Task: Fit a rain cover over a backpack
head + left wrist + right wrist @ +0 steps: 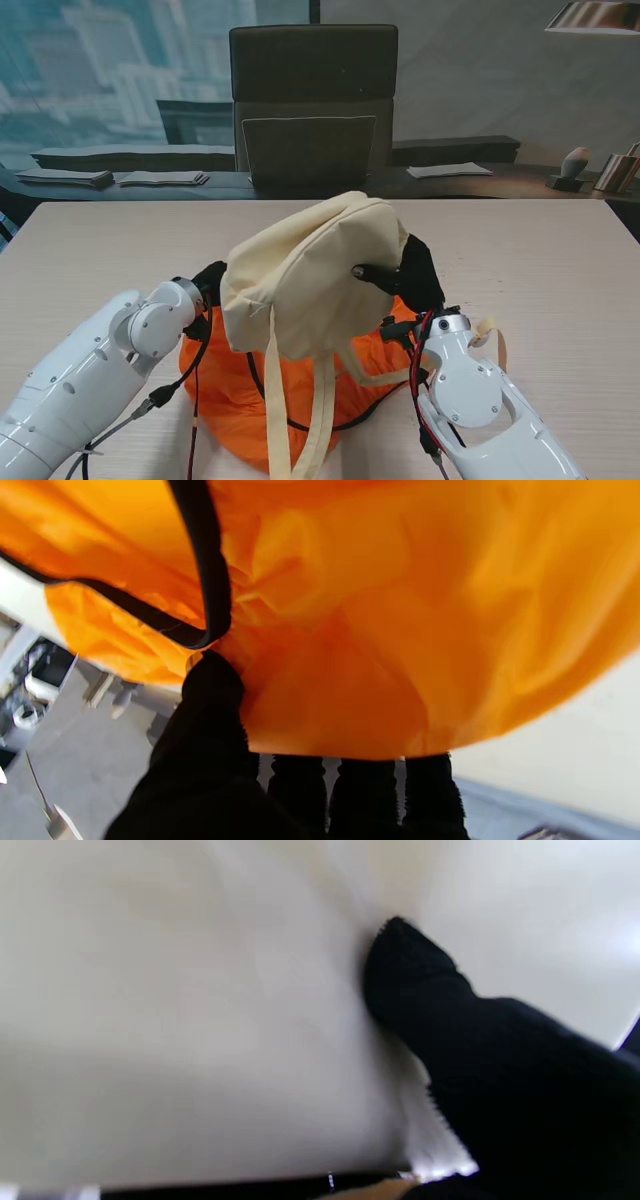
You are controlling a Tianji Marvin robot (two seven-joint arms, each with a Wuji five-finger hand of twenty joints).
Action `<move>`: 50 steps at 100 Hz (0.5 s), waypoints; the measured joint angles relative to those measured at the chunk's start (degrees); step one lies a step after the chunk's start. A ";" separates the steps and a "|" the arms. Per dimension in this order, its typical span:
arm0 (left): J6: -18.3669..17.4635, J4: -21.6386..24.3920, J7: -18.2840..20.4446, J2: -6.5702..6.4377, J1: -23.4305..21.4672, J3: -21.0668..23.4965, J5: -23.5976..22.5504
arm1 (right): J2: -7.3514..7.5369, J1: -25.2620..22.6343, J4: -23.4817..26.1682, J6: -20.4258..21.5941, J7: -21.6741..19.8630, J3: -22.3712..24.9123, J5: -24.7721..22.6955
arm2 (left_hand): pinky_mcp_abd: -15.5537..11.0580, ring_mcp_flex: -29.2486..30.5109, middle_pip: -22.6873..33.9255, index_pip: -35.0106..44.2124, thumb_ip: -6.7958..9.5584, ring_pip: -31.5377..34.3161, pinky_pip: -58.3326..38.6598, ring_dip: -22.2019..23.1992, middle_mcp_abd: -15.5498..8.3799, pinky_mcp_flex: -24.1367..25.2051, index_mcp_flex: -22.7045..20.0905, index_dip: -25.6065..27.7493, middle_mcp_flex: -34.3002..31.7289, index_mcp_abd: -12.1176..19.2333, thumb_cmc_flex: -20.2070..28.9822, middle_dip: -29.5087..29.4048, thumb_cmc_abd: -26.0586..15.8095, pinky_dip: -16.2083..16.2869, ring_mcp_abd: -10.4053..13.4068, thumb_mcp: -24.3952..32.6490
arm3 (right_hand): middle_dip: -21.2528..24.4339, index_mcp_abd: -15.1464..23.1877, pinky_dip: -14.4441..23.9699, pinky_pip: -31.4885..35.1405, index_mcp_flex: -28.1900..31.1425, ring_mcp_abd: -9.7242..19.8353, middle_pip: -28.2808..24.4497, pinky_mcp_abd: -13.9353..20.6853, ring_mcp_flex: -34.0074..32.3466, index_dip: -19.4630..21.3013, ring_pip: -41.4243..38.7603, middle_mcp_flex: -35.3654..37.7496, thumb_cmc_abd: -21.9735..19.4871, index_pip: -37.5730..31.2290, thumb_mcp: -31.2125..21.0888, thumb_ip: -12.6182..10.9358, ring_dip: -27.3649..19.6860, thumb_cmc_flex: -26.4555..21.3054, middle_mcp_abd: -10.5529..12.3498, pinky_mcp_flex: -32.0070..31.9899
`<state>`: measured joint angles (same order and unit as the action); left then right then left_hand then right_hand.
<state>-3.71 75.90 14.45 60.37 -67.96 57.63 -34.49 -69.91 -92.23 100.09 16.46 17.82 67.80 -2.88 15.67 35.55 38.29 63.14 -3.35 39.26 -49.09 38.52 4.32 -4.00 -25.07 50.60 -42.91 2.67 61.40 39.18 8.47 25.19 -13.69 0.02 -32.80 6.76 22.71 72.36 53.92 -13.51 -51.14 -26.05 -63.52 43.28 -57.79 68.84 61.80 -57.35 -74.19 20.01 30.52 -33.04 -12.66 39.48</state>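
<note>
A cream backpack (315, 275) is held up off the table, its straps (272, 420) hanging toward me over the orange rain cover (250, 395) bunched beneath it. My right hand (405, 275), in a black glove, grips the backpack's right side with the thumb pressed onto the fabric; in the right wrist view the thumb (415, 965) lies against blurred cream cloth (200, 1015). My left hand (207, 283) is closing on the cover at the backpack's left side. In the left wrist view its fingers (210, 700) are still apart around the orange cover's edge, the thumb by its black elastic hem (210, 580).
The pale wood table (100, 250) extends to both sides and beyond the backpack. A dark office chair (312, 100) stands behind the far edge. A dark desk with papers (450, 170) runs along the back.
</note>
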 measured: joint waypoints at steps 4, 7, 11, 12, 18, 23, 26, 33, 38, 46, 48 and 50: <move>1.46 0.00 0.95 0.09 0.03 0.32 3.93 | -0.04 1.20 -1.57 0.34 2.48 -1.43 -4.82 | 0.56 0.23 1.34 0.64 0.00 1.41 0.00 0.91 -0.11 -0.03 0.75 0.31 -0.54 -0.51 0.37 1.71 -0.02 0.00 0.00 0.00 | 0.01 0.04 0.00 0.57 0.00 0.18 0.00 1.37 0.00 0.00 0.01 -0.01 -0.14 -0.02 0.00 0.03 -0.57 0.00 0.21 -0.15; 2.72 -0.02 1.39 0.21 0.04 0.62 6.41 | -0.15 2.57 -3.57 0.62 5.29 -2.79 -9.23 | 0.88 0.85 2.13 0.73 0.00 2.58 0.00 1.58 -0.18 -0.16 0.75 0.48 -0.93 -1.14 0.49 2.66 -0.03 0.00 -0.08 0.00 | 0.01 0.12 0.00 0.65 -0.01 0.35 -0.01 2.14 0.00 0.00 0.01 -0.03 -0.15 -0.02 0.00 0.05 -0.59 0.00 0.41 -0.18; 4.38 -0.13 1.40 0.51 0.05 1.07 9.00 | -0.48 4.77 -7.03 1.02 9.06 -4.56 -13.99 | 1.46 0.85 2.86 0.83 0.00 2.90 0.00 2.34 -0.18 -0.40 0.74 0.57 -1.58 -1.48 0.56 3.94 -0.04 0.01 -0.07 0.00 | 0.01 0.26 0.00 0.69 -0.01 0.38 -0.05 2.74 0.00 0.00 0.01 -0.06 -0.16 -0.02 0.00 0.06 -0.59 0.00 0.43 -0.25; 4.74 -0.18 1.36 0.60 0.06 1.19 9.43 | -0.59 5.32 -7.94 1.13 9.77 -4.92 -14.69 | 1.67 0.85 3.37 0.83 0.00 3.33 0.00 2.42 -0.18 -0.47 0.74 0.57 -1.65 -1.66 0.57 4.25 -0.04 0.00 -0.07 0.00 | 0.01 0.36 0.00 0.69 -0.01 0.39 -0.25 2.75 0.00 0.00 0.01 -0.35 -0.16 -0.02 0.00 0.05 -0.59 0.00 0.43 -0.32; 5.59 -0.58 0.85 1.18 0.08 1.94 9.98 | -1.52 8.24 -12.94 2.07 11.95 -6.22 -15.66 | 2.46 1.49 4.16 1.25 0.00 3.97 0.00 3.11 -0.18 -1.14 0.72 0.59 -1.65 -2.76 1.20 5.35 -0.03 0.01 -0.18 -0.01 | 0.01 0.46 0.00 0.70 -0.01 0.39 -0.70 2.75 0.05 0.00 0.01 -0.65 -0.05 -0.08 0.02 0.05 -0.59 -0.61 0.44 -0.89; 5.48 -0.81 0.62 1.50 0.06 2.53 9.75 | -2.32 10.30 -16.77 3.42 14.29 -6.88 -16.77 | 2.79 1.49 4.69 1.33 0.00 4.67 0.00 3.86 -0.12 -2.10 0.72 0.60 -1.65 -3.03 1.21 6.50 -0.04 0.01 -0.72 -0.01 | 0.01 0.46 0.00 0.70 -0.01 0.39 -0.77 2.75 0.07 0.00 0.01 -0.76 -0.04 -0.12 0.02 0.05 -0.59 -0.61 0.44 -1.18; 5.31 -0.82 0.62 1.58 0.01 2.85 9.48 | -2.75 11.50 -19.15 4.39 17.09 -7.40 -19.40 | 2.87 2.33 5.13 1.34 0.00 5.41 0.00 4.24 -0.12 -3.20 0.70 0.61 -2.51 -3.35 1.22 7.04 -0.03 0.00 -0.75 -0.01 | 0.01 0.46 0.00 0.72 -0.65 0.39 -1.27 2.75 0.79 0.00 -0.12 -1.28 -0.04 -0.66 0.02 0.06 -0.59 -0.61 0.44 -1.57; 5.02 -0.60 0.63 1.64 -0.32 3.75 9.46 | -3.32 14.33 -24.66 6.65 25.00 -8.90 -29.25 | 3.52 5.12 7.03 1.38 0.00 7.13 0.00 5.37 -0.83 -5.77 0.69 0.65 -4.71 -3.66 1.46 8.73 -0.04 0.01 -0.75 -0.01 | 0.19 0.46 0.00 1.42 -0.87 0.42 -2.10 3.21 0.79 0.00 -0.87 -1.36 -0.04 -1.21 0.05 0.07 -0.61 -0.61 0.44 -1.76; 5.30 -0.23 0.46 1.74 -0.78 4.61 11.44 | -3.35 16.38 -28.17 8.11 29.08 -10.06 -35.80 | 3.66 5.87 7.51 1.38 0.00 7.64 0.00 6.64 -0.89 -7.31 0.67 0.65 -5.40 -4.31 1.91 11.06 -0.04 0.00 -0.81 -0.01 | 0.40 0.46 -0.01 1.99 -1.43 0.46 -3.02 3.36 0.79 0.00 -1.54 -1.92 -0.06 -1.90 0.06 0.08 -0.63 -0.61 0.44 -2.26; 7.34 0.61 -0.16 2.02 -1.44 5.70 16.83 | -2.91 19.19 -31.86 11.11 31.08 -11.76 -41.87 | 4.14 7.14 7.74 1.40 0.00 8.30 0.00 7.50 -1.00 -9.39 0.67 0.65 -6.80 -4.71 2.11 12.80 0.59 0.01 -1.41 -0.01 | 0.73 0.51 -0.02 2.77 -1.44 0.47 -3.65 3.40 1.27 0.00 -2.21 -2.14 -0.07 -2.13 0.06 0.08 -1.03 -0.61 0.44 -2.56; 7.74 0.87 -0.22 2.08 -1.57 5.91 17.28 | -2.61 19.86 -32.46 11.80 31.30 -12.31 -43.11 | 4.19 7.85 7.78 1.42 0.00 8.46 0.00 7.72 -1.10 -9.94 0.65 0.65 -7.50 -4.96 2.67 12.91 0.64 0.00 -1.43 -0.01 | 0.94 0.59 -0.02 2.79 -1.44 0.47 -3.88 3.40 1.30 0.00 -2.21 -2.60 -0.07 -2.14 0.06 0.08 -1.43 -0.61 0.44 -2.57; 7.97 1.11 -0.26 2.15 -1.68 6.11 17.24 | -2.26 20.48 -32.92 12.25 31.62 -12.89 -44.41 | 4.25 7.91 7.99 1.42 0.00 9.02 0.00 8.13 -1.31 -10.46 0.65 0.65 -7.69 -4.97 2.67 12.97 0.68 0.01 -1.52 -0.01 | 1.14 0.91 -0.02 2.81 -1.45 0.47 -4.06 3.41 1.81 0.00 -2.28 -2.71 -0.07 -2.14 0.06 0.08 -1.45 -0.61 0.44 -2.74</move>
<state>4.27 77.01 14.19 62.51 -69.64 63.74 -17.25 -72.17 -71.76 67.17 28.71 49.44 54.91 -47.29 19.92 43.46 46.28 64.56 -3.36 48.29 -49.09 46.64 3.01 -14.46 -24.42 51.25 -50.60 -2.30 64.07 52.15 9.15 25.19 -15.21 0.01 -31.66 7.67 22.69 75.17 52.47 -13.03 -55.21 -22.65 -61.70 43.28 -60.07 66.13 61.73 -59.49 -74.13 20.09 29.07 -33.65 -12.22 36.75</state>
